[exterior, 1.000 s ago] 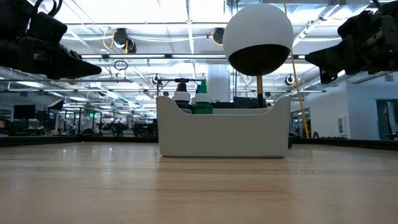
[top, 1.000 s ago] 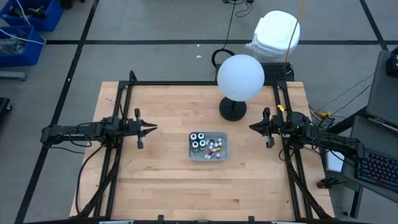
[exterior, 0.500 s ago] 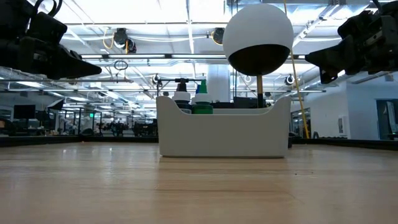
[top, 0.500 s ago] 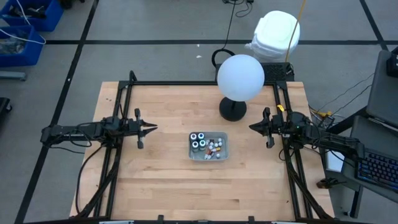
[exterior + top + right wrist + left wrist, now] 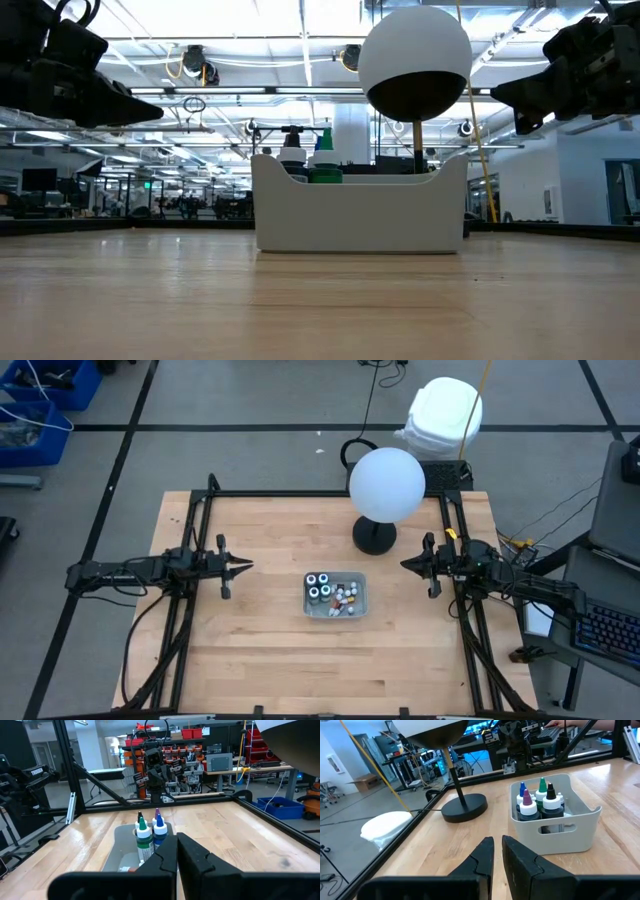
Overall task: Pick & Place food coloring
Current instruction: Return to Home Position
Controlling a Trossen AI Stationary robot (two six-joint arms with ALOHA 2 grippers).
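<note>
The food coloring [image 5: 330, 592] stands in a small pale bin [image 5: 308, 607] at the table's middle: larger dark bottles [image 5: 537, 802] with coloured pointed caps, and tiny whitish and red ones [image 5: 347, 597] beside them. In the low view their caps [image 5: 310, 160] show above the bin's wall [image 5: 360, 215]. My left gripper [image 5: 248, 565] hovers left of the bin, slightly open, pointing level at it. My right gripper [image 5: 404, 564] hovers to the bin's right, shut, also pointing level at it. Both hold nothing.
A lamp with a white globe [image 5: 387, 485] stands on a black round base [image 5: 374, 538] at the table's far middle, just behind the bin. Black rails [image 5: 190, 520] frame the tabletop. Bare wood lies in front of the bin [image 5: 330, 660].
</note>
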